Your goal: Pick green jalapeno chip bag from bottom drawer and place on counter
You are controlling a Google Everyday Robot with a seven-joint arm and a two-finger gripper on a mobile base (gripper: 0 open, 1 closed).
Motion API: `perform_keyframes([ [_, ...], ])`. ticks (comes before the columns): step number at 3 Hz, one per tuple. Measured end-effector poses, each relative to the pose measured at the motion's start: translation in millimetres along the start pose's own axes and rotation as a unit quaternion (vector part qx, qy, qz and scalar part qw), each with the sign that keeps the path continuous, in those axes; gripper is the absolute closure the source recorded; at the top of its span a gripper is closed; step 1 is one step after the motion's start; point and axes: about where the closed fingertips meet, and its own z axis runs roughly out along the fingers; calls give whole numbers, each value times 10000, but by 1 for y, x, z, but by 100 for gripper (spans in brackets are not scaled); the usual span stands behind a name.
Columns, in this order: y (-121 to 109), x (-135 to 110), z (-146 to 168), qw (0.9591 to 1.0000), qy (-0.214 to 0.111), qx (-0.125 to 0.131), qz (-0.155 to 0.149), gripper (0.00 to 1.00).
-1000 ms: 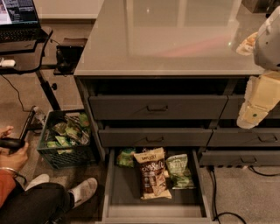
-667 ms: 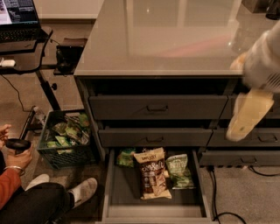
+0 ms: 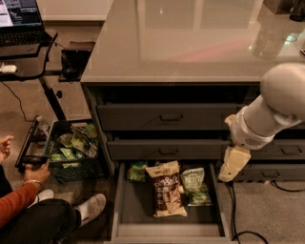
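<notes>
The bottom drawer [image 3: 118,204] stands pulled open below the counter [image 3: 190,43]. The green jalapeno chip bag [image 3: 195,186] lies flat at the drawer's right side, beside a taller tan-and-brown bag [image 3: 166,188] in the middle. A smaller bright green bag [image 3: 137,171] lies at the back left. My gripper [image 3: 232,164] hangs from the white arm at the right. It sits just above and to the right of the drawer's right edge, close to the jalapeno bag but apart from it.
Two closed grey drawers with bar handles [image 3: 171,117] [image 3: 167,151] sit above the open one. A black crate of snack bags [image 3: 71,150] stands at the left. A seated person [image 3: 33,214] and a desk with a laptop [image 3: 19,14] are further left. A cable [image 3: 233,209] runs on the floor.
My arm has come down and to the left, from beside the counter edge to just right of the open drawer. The bags have not moved.
</notes>
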Motion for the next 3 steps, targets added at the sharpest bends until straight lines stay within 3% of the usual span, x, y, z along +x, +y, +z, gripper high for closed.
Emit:
perform_keyframes([
  [1, -27, 33, 73, 9999, 12, -137, -85, 0],
  [2, -26, 33, 75, 9999, -9, -139, -86, 0],
  [3, -29, 47, 107, 9995, -279, -99, -69, 0],
])
